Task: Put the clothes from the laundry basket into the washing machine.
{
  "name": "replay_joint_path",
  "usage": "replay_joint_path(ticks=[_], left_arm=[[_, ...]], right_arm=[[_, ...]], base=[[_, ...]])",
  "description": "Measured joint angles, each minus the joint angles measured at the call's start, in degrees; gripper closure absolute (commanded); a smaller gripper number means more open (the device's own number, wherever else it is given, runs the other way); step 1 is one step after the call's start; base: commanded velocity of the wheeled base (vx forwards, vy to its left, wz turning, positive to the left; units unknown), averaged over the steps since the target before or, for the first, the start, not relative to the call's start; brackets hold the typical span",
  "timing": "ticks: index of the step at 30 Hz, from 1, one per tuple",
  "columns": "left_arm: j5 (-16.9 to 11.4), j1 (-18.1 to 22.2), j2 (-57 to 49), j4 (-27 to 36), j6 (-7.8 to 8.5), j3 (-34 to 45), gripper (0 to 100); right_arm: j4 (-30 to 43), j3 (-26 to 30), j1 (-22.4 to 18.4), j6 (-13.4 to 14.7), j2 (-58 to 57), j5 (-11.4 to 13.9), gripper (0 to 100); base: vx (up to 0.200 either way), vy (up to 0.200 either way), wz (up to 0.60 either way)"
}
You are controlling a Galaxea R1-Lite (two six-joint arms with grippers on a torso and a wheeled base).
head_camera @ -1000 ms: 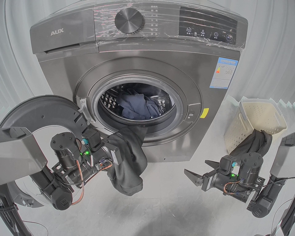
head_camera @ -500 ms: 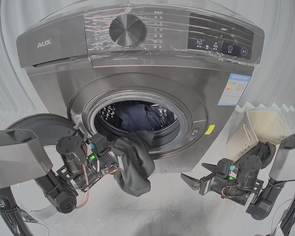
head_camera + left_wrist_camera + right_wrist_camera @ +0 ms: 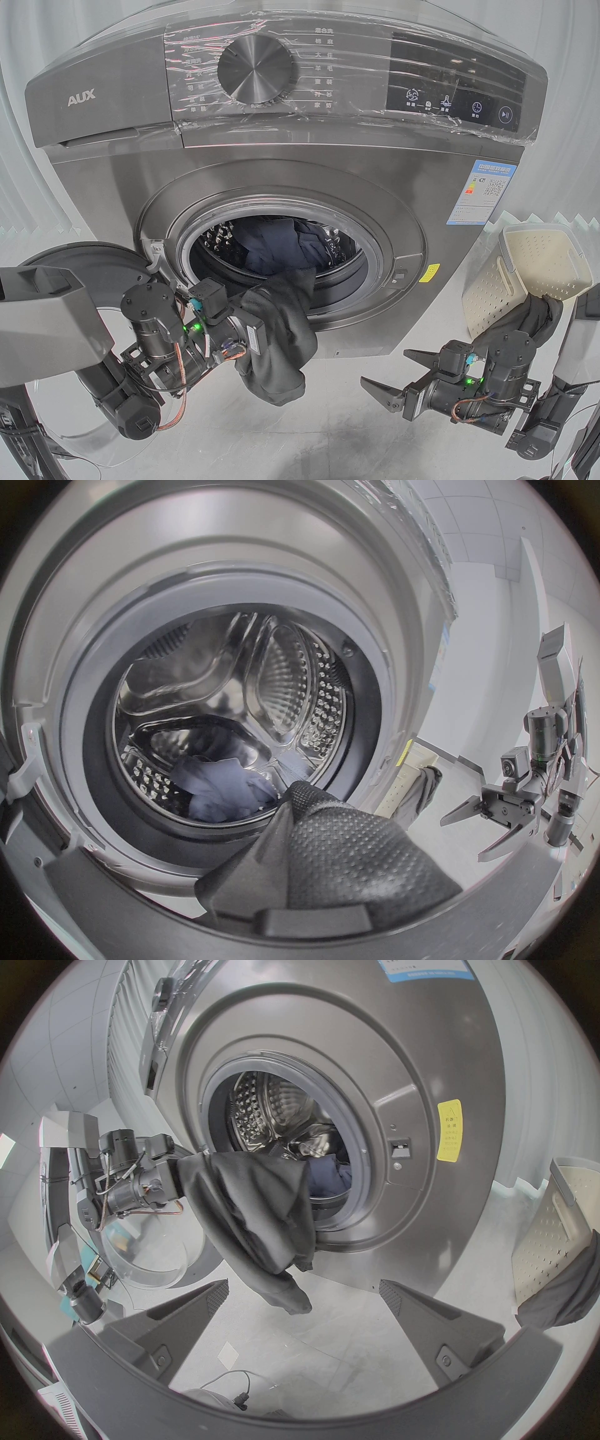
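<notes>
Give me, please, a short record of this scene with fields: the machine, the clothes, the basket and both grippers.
washing machine: front-loading, door swung open on the robot's left
drum: blue clothes inside
black garment: hanging from the left gripper in front of the opening
left gripper: holds the black garment beside the opening
right gripper: open, empty, low over the floor
laundry basket: right of the machine, dark cloth hanging over its edge

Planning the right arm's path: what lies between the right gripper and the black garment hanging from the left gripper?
Nothing: the head view shows bare floor between the right gripper and the black garment.
</notes>
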Motion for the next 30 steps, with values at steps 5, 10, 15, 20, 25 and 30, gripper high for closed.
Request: replay_joint_path(ticks=[5, 10, 15, 20, 25, 30], left_arm=[[0.2, -1.6, 0.4, 0.0, -0.51, -2.0, 100], [0.8, -1.9, 3.8, 0.0, -0.10, -7.2, 100], [0.7, -1.5, 9.0, 0.2, -0.45, -15.0, 100], [0.6, 0.6, 14.4, 0.5, -0.89, -26.3, 100], [0.8, 2.9, 20.2, 1.9, -1.17, -38.8, 100], [1.1, 4.5, 25.3, 6.5, -1.74, -50.5, 100]], right_arm=[[0.0, 0.5, 1.2, 0.0, -1.5, -0.1, 0], [0.0, 0.8, 1.5, 0.0, -2.3, -0.1, 0], [0.0, 0.9, 1.5, 0.0, -2.6, -0.1, 0], [0.0, 1.0, 1.6, -0.1, -2.8, -0.1, 0], [0.0, 1.0, 1.5, -0.1, -2.8, -0.1, 0], [0.0, 1.0, 1.5, -0.1, -2.8, -0.1, 0]], base=[[0.000, 0.000, 0.00], [0.000, 0.000, 0.00], [0.000, 0.000, 0.00], [0.000, 0.000, 0.00], [0.000, 0.000, 0.00], [0.000, 0.000, 0.00]])
